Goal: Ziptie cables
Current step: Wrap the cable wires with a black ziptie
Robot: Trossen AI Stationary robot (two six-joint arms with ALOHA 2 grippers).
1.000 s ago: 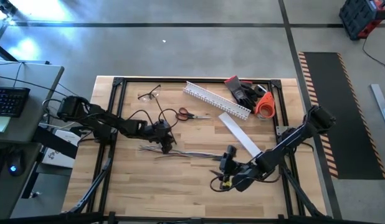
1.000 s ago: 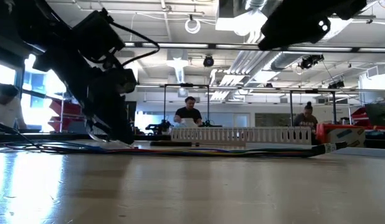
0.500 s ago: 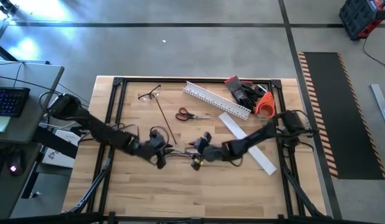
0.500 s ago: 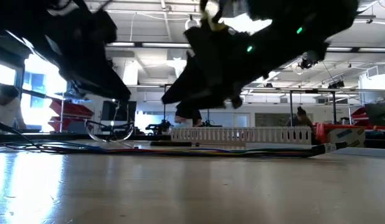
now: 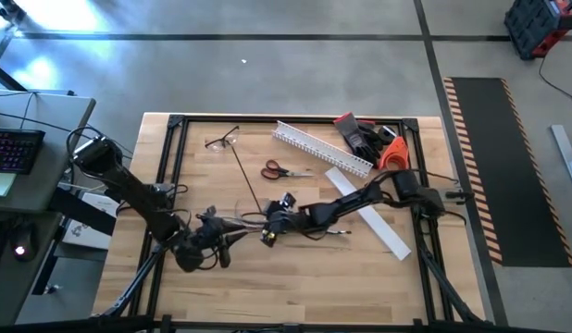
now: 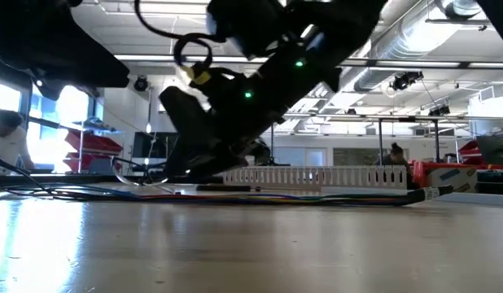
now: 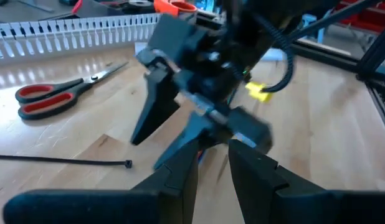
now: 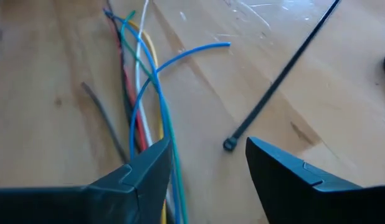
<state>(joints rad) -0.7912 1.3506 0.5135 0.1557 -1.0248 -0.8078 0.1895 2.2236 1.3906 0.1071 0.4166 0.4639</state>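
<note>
Left gripper near the table's front-left, fingers narrowly parted, grasping nothing; bundle of thin coloured wires lying mid-table; right gripper unclenched astride them; thin black ziptie alongside; red-handled scissors and white slotted duct behind

- No words, labels, brand names or numbers can be read in any of the views.
- The only sign-like marking is the orange and black hazard striping along the edge of the dark floor mat, beside the desk; it carries no lettering.
</note>
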